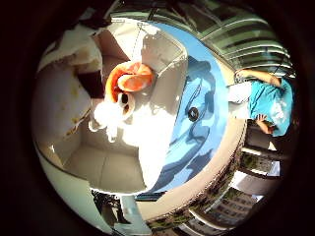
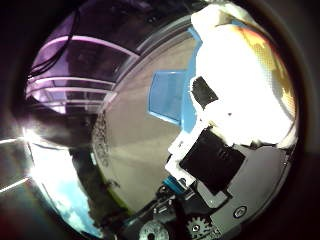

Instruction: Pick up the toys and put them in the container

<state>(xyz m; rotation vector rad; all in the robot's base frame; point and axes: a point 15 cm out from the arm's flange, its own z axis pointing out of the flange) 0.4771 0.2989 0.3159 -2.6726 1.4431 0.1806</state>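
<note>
Mostly the hand's own white and black parts (image 2: pixel 235 125) crowd the thumb-side view, so close to the palm that their outline is hard to read. Something pale with a yellow-orange patch (image 2: pixel 265 55) is pressed among them; whether it is a toy or part of the hand cannot be told. Whether the fingers are curled or straight cannot be told either.

Beyond those parts, the thumb-side view shows a strip of tan floor (image 2: pixel 135 130) and a blue sheet (image 2: pixel 167 95), cut off by the hand.

Only the little-finger-side view shows the task's things. A white container (image 1: pixel 162 73) fills much of that picture, close under the palm. Inside it lies an orange and white plush toy (image 1: pixel 125 86), resting on the container's floor near one wall. Strong sunlight washes out the toy's white end, so its shape there is hard to make out. A pale, stained part (image 1: pixel 59 93) covers one side of the container; it may be the hand, but that is unclear.

The container stands on a blue mat (image 1: pixel 202 108), which bears a small dark round thing (image 1: pixel 193 113) too small to identify. A person in a teal shirt (image 1: pixel 268 105) is beyond the mat, apart from the container.
</note>
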